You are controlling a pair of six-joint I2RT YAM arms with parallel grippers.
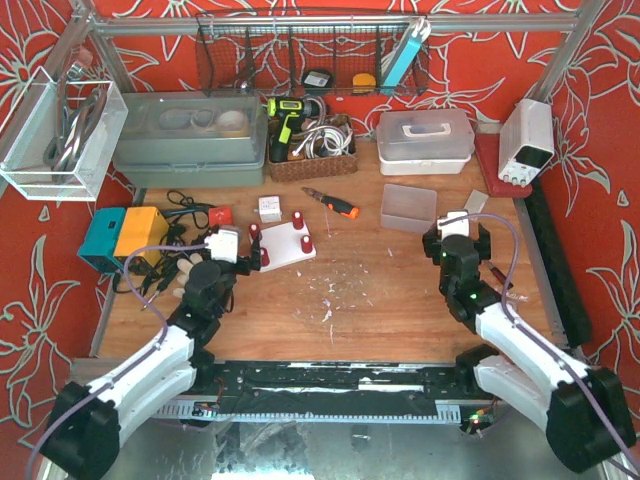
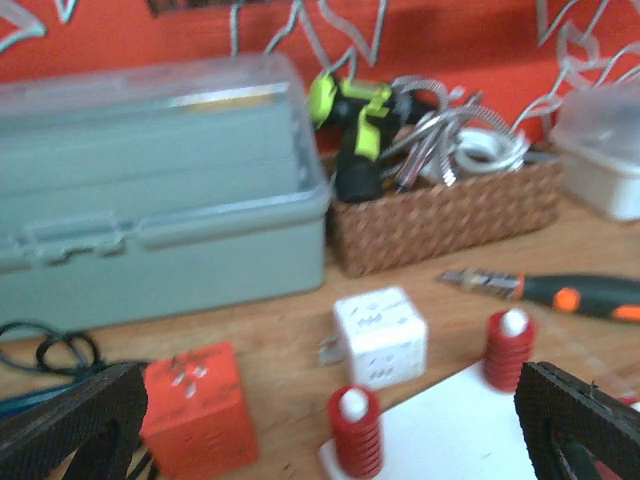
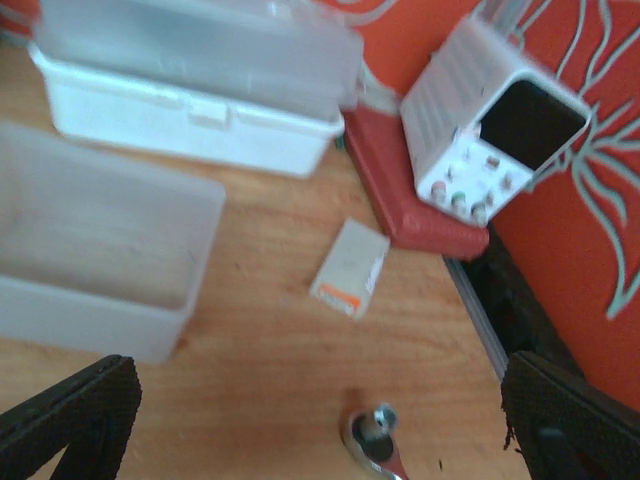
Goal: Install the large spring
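Observation:
A white base plate (image 1: 285,245) lies left of the table's middle with red coil springs on its corner posts (image 1: 297,218). In the left wrist view two of these springs (image 2: 355,432) (image 2: 508,350) stand on the plate's (image 2: 450,430) far edge. My left gripper (image 1: 243,262) (image 2: 330,440) is open and empty just near-left of the plate, fingers spread wide. My right gripper (image 1: 455,238) (image 3: 320,440) is open and empty at the right, over bare wood. I see no loose spring.
A white cube plug (image 2: 380,335) and an orange block (image 2: 195,405) lie beyond the plate. A screwdriver (image 1: 332,204), clear tub (image 1: 408,207), grey toolbox (image 1: 190,140), wicker basket (image 1: 312,155) and power supply (image 1: 527,140) stand further back. A red-handled metal tool (image 3: 375,445) lies under the right gripper.

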